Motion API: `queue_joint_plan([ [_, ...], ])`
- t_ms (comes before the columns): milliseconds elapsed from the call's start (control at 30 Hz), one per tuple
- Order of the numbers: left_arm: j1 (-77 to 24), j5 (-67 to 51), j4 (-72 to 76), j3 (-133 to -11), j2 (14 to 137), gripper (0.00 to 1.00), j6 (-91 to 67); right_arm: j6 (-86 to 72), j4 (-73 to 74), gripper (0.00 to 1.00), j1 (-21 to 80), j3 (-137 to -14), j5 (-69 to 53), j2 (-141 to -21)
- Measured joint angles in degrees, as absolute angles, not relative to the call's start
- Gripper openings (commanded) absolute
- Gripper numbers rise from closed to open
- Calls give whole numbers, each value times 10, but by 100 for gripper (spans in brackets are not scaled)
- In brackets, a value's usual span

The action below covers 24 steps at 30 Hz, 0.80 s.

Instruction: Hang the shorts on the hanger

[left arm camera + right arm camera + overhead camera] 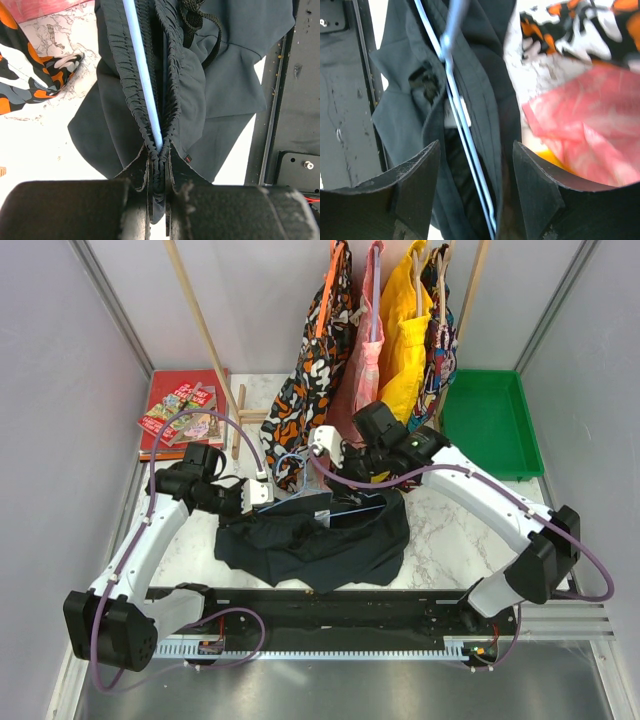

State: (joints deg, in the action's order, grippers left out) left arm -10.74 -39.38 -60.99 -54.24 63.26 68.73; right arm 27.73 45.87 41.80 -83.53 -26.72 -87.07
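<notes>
Left tool [159, 172] tight on shorts [225, 85] waistband; right tool [476, 150] wide apart, hanger [144, 75] between.

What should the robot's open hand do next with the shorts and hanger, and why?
Probably the right gripper should close on the hanger. Its jaws stand open with the blue wire running between them, over the shorts. The left gripper is shut on the waistband where the wire meets it, so a second grip could likely steady the hanger.

Patterned garment [310, 370] and yellow garment [405, 350] hang; red book [183, 410] left, green tray [487, 425] right.
</notes>
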Motion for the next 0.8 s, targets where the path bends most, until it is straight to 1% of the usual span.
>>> queue_joint_plan([
  [133,-107,-396,-609,-542,632,2,687,274,428,61,439,-835,-267,-893],
  [200,-107,-396,-609,-542,632,2,687,273,415,52,446,-835,-267,-907],
  [233,-107,-396,-609,-542,631,2,687,272,410,44,448,-835,-267,-914],
  [267,-107,-396,-609,-542,630,2,687,272,406,19,449,-835,-267,-919],
  [300,-107,-396,-610,-542,629,2,687,273,405,5,449,-835,-267,-924],
  [333,-107,-396,-610,-542,627,10,686,268,399,0,449,-835,-269,-928],
  [467,-104,-392,-603,-541,622,31,677,285,408,0,453,-835,-273,-927],
  [567,-102,-397,-612,-541,620,37,677,296,412,0,454,-835,-268,-922],
  [667,-89,-406,-621,-541,619,40,683,310,419,0,454,-835,-260,-909],
  [800,-44,-411,-640,-541,619,41,705,329,436,0,453,-835,-249,-874],
])
